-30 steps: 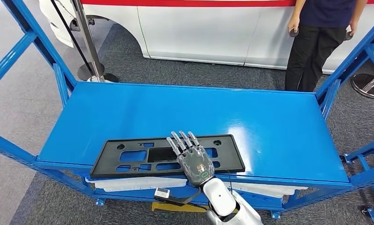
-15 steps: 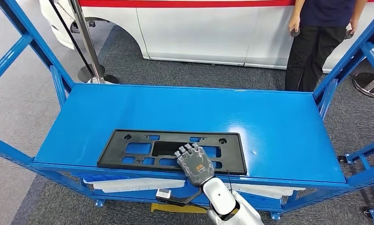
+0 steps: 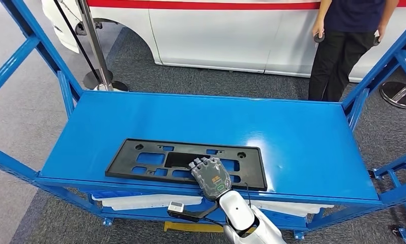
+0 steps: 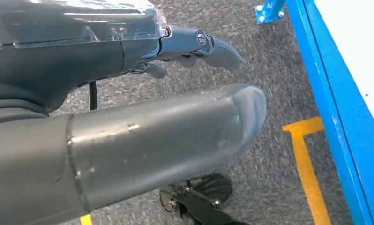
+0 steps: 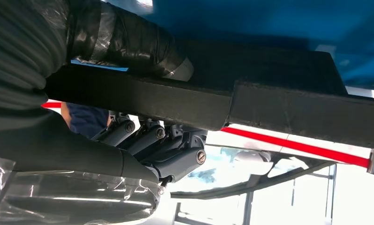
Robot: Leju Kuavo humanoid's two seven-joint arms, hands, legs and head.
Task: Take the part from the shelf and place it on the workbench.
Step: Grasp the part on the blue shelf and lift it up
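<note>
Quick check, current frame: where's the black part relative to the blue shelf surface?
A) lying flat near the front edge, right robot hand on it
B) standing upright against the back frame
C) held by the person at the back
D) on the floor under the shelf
A: the black part lies flat near the front edge of the blue shelf, with the right robot hand curled over its near edge.

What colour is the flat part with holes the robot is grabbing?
Black. The part shows best in the head view, lying on the blue shelf.
</note>
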